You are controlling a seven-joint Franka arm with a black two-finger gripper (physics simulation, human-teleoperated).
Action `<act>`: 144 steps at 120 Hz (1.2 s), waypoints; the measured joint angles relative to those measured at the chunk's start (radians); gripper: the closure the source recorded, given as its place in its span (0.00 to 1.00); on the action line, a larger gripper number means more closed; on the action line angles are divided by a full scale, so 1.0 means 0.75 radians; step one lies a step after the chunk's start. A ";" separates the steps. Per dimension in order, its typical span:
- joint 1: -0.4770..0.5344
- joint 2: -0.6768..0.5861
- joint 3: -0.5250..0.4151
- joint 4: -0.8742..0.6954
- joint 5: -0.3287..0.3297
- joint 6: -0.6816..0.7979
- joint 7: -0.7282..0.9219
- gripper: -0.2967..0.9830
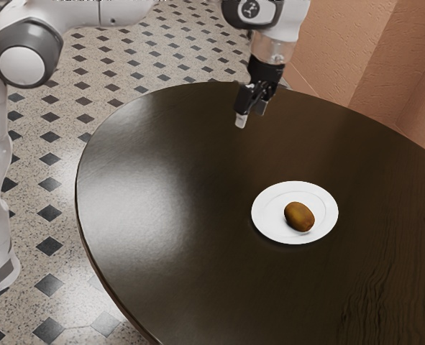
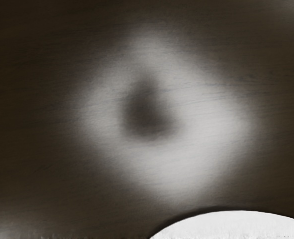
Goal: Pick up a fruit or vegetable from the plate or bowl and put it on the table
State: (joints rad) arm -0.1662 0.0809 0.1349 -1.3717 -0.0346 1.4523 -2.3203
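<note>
The gripper [image 1: 251, 116] is above the table [image 1: 176, 259], fingers spread, empty. The kiwi [image 1: 299, 216] lies apart from it, on the plate [image 1: 267, 209]. Outstanding: approach, grasp, transfer, release.

Below the pincer [image 1: 251, 117] spreads a round counter [image 1: 162, 251], dark brown and glossy, with faint wood grain. A broad pale sheen [image 1: 144, 194] lies on it to the exterior view's left of the pincer; the wrist view shows a bright glare [image 2: 206, 129] around a dark patch [image 2: 147, 109]. Past the pincer, the speckled pale floor [image 1: 198, 44] carries dark diamonds. To its exterior-view right stands a rough, salmon-coloured wall [image 1: 334, 50] with upright edges.
</note>
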 joint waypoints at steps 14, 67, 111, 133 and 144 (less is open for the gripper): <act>-0.013 0.009 -0.008 0.000 -0.006 0.001 0.029 0.23; -0.015 0.389 -0.082 0.211 -0.246 0.152 0.774 0.23; -0.081 0.440 -0.249 0.200 0.112 0.268 2.124 0.23; 0.054 0.511 -0.318 0.213 0.139 0.294 2.654 0.23; 0.088 0.528 -0.385 0.215 0.144 0.310 2.870 0.23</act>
State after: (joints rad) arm -0.1002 0.4773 -0.1539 -1.2108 0.0737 1.6846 -0.1681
